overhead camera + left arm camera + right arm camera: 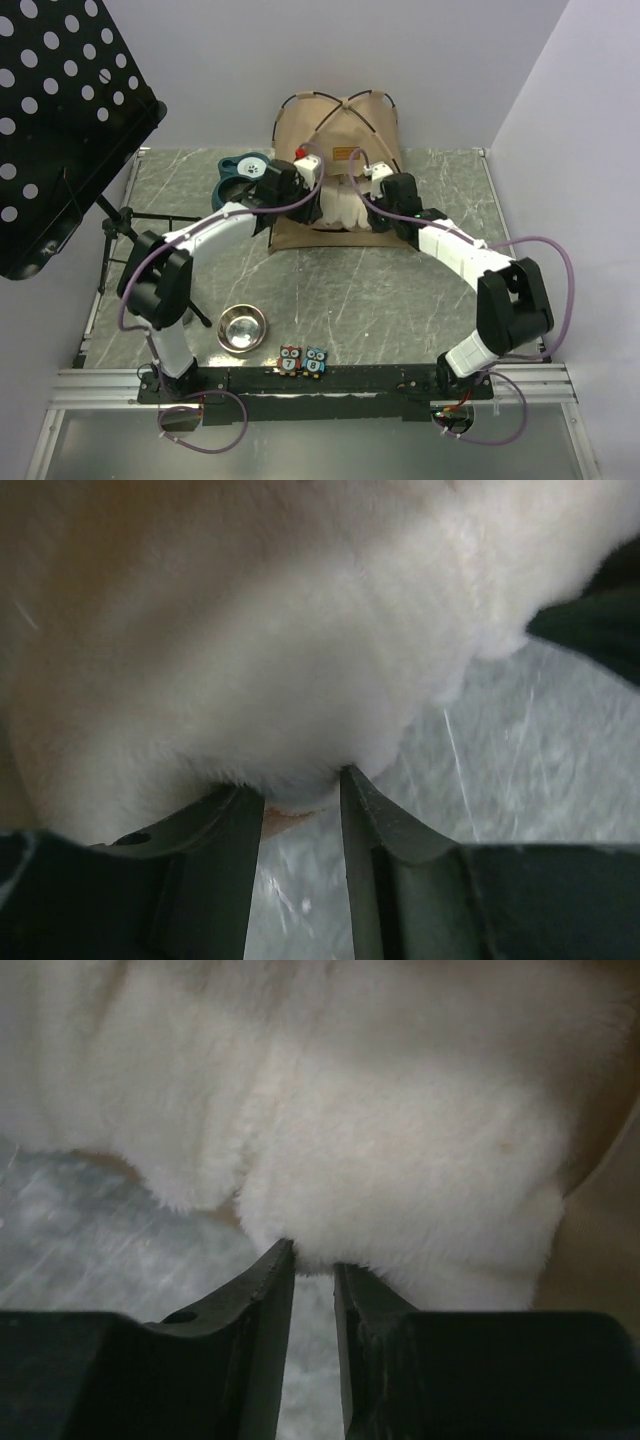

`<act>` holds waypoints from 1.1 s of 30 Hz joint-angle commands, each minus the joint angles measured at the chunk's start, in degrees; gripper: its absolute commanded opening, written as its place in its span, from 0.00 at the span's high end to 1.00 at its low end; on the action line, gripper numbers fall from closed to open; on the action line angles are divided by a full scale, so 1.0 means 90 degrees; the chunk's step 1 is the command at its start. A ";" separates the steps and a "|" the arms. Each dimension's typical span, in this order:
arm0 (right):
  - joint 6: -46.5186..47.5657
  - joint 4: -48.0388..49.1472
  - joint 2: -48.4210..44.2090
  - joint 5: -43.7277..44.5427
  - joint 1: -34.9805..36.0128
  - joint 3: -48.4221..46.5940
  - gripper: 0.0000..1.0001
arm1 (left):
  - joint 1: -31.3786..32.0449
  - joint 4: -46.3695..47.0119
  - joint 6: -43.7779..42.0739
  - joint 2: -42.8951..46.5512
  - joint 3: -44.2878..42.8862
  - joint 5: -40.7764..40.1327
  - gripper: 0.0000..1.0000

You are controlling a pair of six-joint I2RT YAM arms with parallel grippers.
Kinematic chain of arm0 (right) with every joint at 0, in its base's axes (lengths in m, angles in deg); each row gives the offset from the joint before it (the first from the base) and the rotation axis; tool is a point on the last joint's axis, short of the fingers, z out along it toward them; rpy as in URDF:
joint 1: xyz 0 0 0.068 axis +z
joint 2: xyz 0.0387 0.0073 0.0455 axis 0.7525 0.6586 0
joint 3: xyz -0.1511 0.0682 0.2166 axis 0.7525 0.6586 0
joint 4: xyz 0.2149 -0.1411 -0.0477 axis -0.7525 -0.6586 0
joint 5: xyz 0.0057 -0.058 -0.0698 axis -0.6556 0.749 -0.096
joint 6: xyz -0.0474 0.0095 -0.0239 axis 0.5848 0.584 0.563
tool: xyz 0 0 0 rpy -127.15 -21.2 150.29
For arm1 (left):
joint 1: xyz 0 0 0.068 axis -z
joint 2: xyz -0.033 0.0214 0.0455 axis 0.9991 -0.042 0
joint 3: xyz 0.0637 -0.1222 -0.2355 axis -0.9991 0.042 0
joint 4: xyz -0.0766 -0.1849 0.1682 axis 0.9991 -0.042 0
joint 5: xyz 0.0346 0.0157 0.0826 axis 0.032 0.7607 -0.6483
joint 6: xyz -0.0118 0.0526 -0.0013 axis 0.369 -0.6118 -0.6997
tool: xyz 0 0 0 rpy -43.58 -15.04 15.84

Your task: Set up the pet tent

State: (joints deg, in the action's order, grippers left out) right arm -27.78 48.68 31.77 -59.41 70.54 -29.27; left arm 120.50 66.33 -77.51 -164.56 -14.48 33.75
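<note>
Tent [340,115] stands poled at the far middle of the table [400,290]. Your left gripper [300,802] and right gripper [314,1260] each pinch the cushion [342,207] at its mouth, likely the bedding step. Next, slide it inside evenly, together.

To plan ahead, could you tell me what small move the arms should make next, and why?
Probably close both jaws firmly: the left gripper and right gripper each have the edge of the white cushion at their tips, jaws narrow, grip unclear.
</note>
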 commanded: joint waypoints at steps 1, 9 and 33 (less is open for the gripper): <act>0.0429 0.1811 0.0284 0.0760 0.0163 -0.0159 0.72 | -0.0355 0.0896 0.0482 -0.0504 -0.0534 0.0402 0.59; 0.0545 0.2721 0.1006 0.1775 0.0290 -0.0227 0.83 | -0.0394 0.1659 0.0424 -0.0905 -0.0426 0.0072 0.42; 0.1210 -0.0745 -0.2253 -0.1592 0.0339 -0.0012 0.31 | -0.0316 -0.0392 -0.0914 0.1193 -0.0036 0.1380 0.12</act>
State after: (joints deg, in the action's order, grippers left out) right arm -16.90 46.41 16.05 -67.30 73.29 -27.33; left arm 117.79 63.31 -82.65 -158.70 -13.10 42.06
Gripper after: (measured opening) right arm 0.633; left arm 0.860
